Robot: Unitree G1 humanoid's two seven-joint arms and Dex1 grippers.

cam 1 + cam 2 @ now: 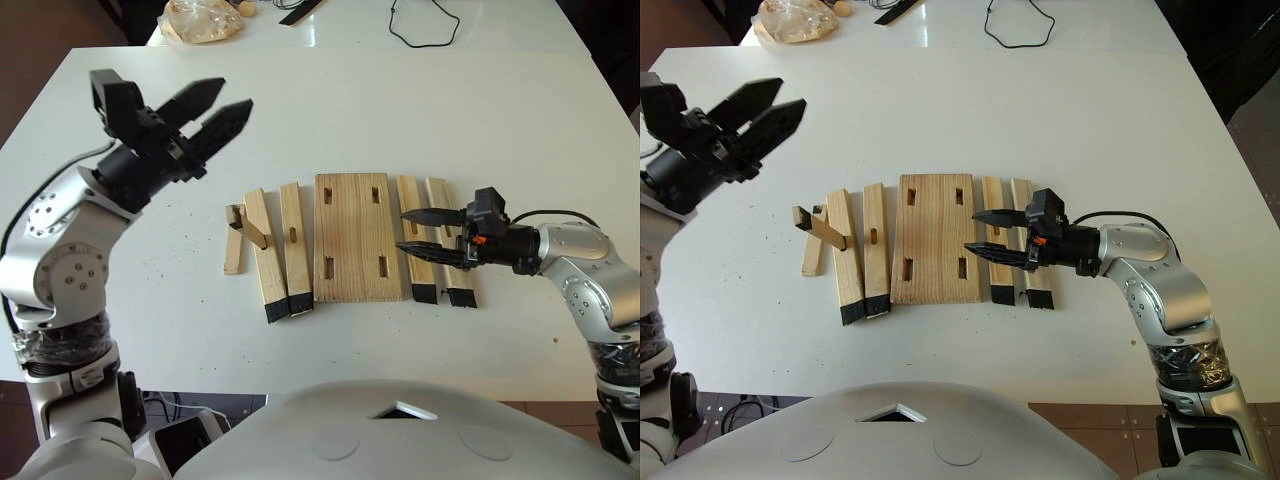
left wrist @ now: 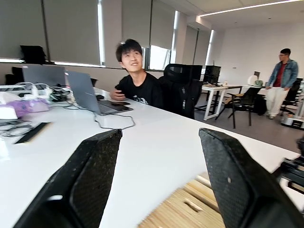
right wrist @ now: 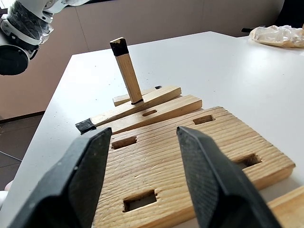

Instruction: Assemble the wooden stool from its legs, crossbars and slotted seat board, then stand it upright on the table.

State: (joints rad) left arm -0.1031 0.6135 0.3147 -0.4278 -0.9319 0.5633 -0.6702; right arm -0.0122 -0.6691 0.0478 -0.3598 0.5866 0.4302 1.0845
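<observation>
The slotted seat board [image 1: 360,237] lies flat mid-table. Two black-tipped legs [image 1: 280,252] lie along its left side, and two more legs [image 1: 432,240] along its right. A short crossbar [image 3: 127,71] stands tilted in the slot of the outer left leg, and another crossbar [image 1: 234,242] lies flat beside it. My right gripper [image 1: 405,230] hovers open and low over the board's right edge and the right legs, with nothing between its fingers [image 3: 209,175]. Raised high at the left is my left gripper [image 1: 215,108], open and empty, well away from the wood.
A crumpled plastic bag [image 1: 203,20], a black cable [image 1: 425,25] and a dark flat item [image 1: 300,10] lie on the table behind. The white table [image 1: 400,110] has bare room behind and to both sides of the parts. Its front edge runs close below the legs.
</observation>
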